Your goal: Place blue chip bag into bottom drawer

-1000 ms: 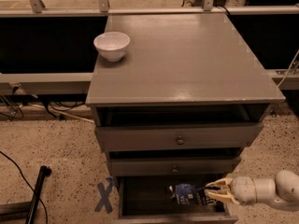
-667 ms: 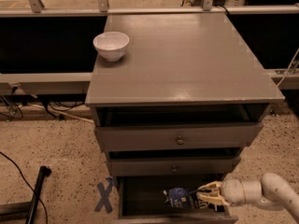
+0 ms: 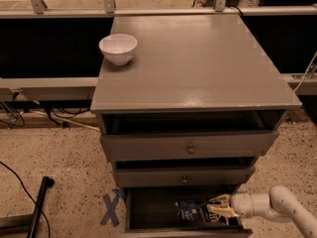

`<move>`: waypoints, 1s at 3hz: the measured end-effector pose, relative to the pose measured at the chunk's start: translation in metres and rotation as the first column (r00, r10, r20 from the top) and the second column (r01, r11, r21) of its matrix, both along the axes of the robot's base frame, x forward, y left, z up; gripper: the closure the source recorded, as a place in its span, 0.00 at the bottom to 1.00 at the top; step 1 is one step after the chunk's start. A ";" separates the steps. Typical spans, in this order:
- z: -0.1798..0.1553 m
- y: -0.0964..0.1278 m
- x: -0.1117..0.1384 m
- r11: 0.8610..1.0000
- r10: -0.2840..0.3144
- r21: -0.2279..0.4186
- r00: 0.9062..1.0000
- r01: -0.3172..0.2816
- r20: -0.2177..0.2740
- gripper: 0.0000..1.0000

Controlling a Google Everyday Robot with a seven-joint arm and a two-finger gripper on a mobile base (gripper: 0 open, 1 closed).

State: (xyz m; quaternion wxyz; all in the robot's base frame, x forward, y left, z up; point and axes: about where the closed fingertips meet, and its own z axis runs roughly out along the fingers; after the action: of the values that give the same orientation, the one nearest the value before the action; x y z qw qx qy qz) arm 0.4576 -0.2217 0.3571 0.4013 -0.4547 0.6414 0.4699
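The blue chip bag [image 3: 191, 209] is a crumpled dark-blue foil bag inside the open bottom drawer [image 3: 148, 207], toward its right side. My gripper [image 3: 217, 207] reaches into the drawer from the right on a white arm, its yellowish fingers closed on the right end of the bag. The bag sits low in the dark drawer interior.
A white bowl [image 3: 118, 48] stands on the cabinet top [image 3: 198, 63] at the back left. Two shallower drawers with round knobs [image 3: 190, 148] are slightly pulled out above. A blue tape X [image 3: 113, 207] and a black pole [image 3: 38, 205] lie on the speckled floor at left.
My gripper and the blue chip bag have moved down, deeper into the drawer's interior.
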 end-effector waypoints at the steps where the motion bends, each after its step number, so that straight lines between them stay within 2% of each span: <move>1: -0.021 -0.013 0.009 0.998 -0.052 -0.046 0.997 0.050 -0.048 0.82; 2: -0.036 -0.021 0.017 0.988 -0.109 -0.121 0.991 0.099 -0.076 0.59; 3: -0.049 -0.018 0.022 0.985 -0.136 -0.124 0.986 0.123 -0.098 0.36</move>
State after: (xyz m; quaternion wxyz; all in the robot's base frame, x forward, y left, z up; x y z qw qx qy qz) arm 0.4794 -0.2392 0.3084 0.3690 -0.4094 0.7166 0.4275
